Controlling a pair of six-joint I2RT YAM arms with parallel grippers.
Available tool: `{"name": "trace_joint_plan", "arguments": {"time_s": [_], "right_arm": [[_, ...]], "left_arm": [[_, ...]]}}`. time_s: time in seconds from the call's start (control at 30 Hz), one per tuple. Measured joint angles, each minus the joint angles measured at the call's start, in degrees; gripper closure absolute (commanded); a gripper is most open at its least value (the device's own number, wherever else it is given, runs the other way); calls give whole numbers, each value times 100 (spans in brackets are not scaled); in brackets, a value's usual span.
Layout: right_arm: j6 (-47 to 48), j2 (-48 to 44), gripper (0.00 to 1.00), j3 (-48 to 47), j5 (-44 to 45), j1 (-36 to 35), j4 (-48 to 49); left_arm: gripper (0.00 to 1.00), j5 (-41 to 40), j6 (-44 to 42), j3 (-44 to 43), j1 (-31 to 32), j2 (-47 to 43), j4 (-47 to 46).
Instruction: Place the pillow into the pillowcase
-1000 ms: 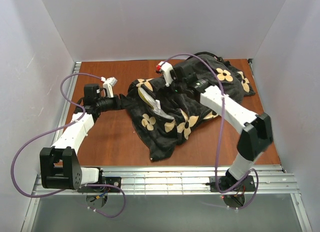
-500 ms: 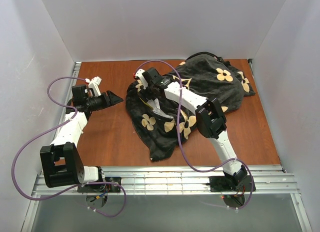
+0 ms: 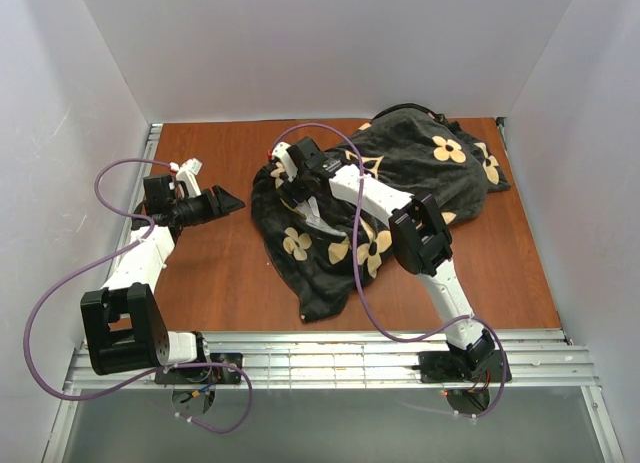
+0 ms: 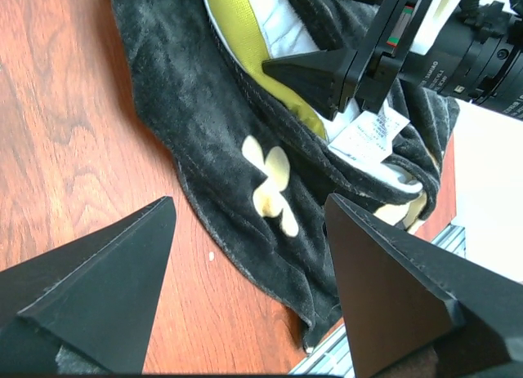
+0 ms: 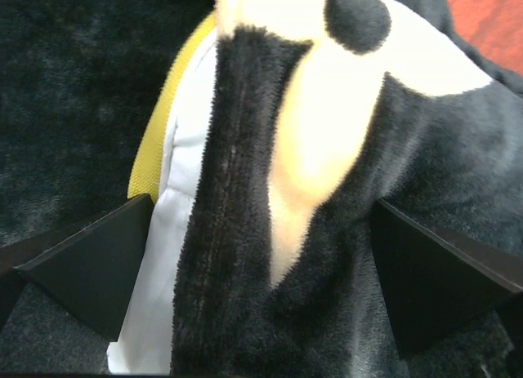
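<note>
Your right gripper [image 5: 261, 202] spreads its fingers around the pillowcase [image 3: 420, 163] edge beside the pillow [image 5: 186, 231]. Your left gripper [image 4: 249, 200] is spread wide too.

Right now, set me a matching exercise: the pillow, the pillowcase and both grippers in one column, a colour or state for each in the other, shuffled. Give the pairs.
Column one:
1. pillow
2. pillowcase
3. left gripper
4. right gripper

Column two:
A. black plush with tan flowers
B. open, above the bare table, left of the fabric
C. white with a yellow band, showing at the opening
D. open, fingers either side of a black hem

Pairs: 1-C, 2-A, 3-B, 4-D
</note>
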State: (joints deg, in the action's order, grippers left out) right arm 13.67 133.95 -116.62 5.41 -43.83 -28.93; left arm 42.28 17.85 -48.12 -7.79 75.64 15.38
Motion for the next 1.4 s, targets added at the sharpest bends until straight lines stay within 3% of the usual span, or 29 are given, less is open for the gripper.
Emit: {"name": "trace_joint_plan", "arguments": {"time_s": [0.07,0.1,0.17,0.2,0.27,0.3,0.47,0.67,0.9,0.97,1.4], "right_arm": [[-4,57,1,-24,-118,11,-7],[-9,98,2,-28,-175,17,-2],[0,212,17,-26,-264,31,22],[0,240,41,-24,-273,35,42],[-17,254,64,-4,-284,63,63],[-33,238,98,-4,-308,96,68],[-262,17,99,-4,-750,275,-39],[-909,-444,99,433,-2317,490,-227],[-1759,-721,99,999,-3877,780,-55],[-1993,-789,99,1185,-4177,881,109],[-2911,-1102,99,1882,-4983,1084,916]], "left_arm": [[29,-39,-22,0,-2,0,20],[24,-57,-35,0,-2,0,31],[21,-94,-81,0,-2,0,83],[21,-103,-87,0,-2,0,111],[21,-105,-92,4,-4,-11,151],[21,-103,-105,20,-2,-37,155],[21,-31,-221,245,-2,-317,170],[28,31,-275,365,363,-529,85],[62,-262,136,363,1384,-293,-542],[65,-402,291,367,1556,-48,-723],[46,-798,1429,621,1768,1320,-2218]]}}
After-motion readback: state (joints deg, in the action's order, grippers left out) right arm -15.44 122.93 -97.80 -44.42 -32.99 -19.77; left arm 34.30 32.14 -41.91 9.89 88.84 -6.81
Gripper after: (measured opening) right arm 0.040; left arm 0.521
